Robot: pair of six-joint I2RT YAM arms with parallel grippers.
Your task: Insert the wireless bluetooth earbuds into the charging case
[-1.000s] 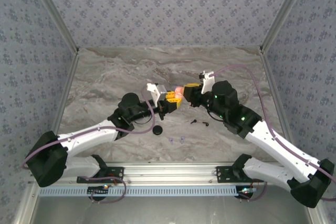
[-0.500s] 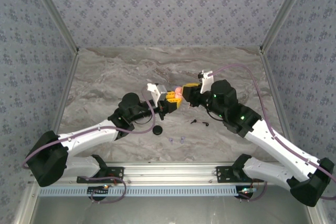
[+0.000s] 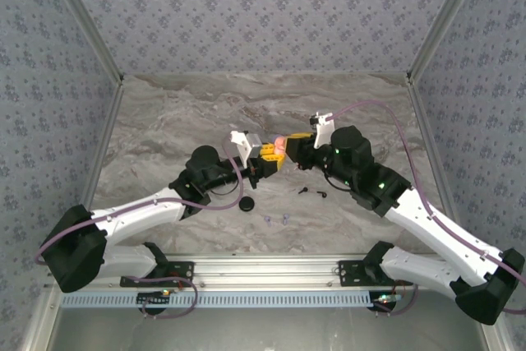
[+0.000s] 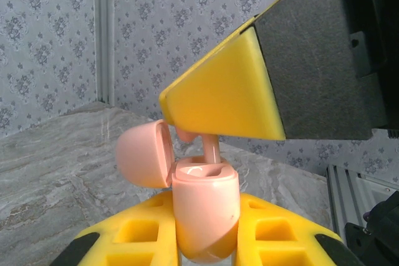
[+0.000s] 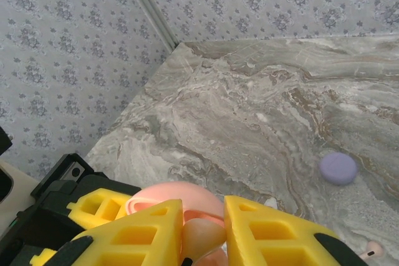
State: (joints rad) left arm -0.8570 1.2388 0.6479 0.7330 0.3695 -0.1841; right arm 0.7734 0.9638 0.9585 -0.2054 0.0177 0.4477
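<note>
Our left hand (image 4: 209,241) clamped the pink charging case (image 4: 204,194); at 12 o'clock our right hand (image 5: 204,225) pinched a light, slippery pink earbud (image 4: 211,150) by its head, we judged.

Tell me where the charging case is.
Mid-table in the top view, the pink charging case is clamped in the left gripper, lid open, under the right gripper's earbud.

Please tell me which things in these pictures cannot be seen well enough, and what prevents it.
Pink earbud, left wrist view: head hidden behind a yellow finger of the right pincer, so depth in the pink case is unknowable.
Pink case, right wrist view: body covered by the pincer and cut by the bottom edge.
Lavender earbuds and black earbuds, top view: too small for shape.
</note>
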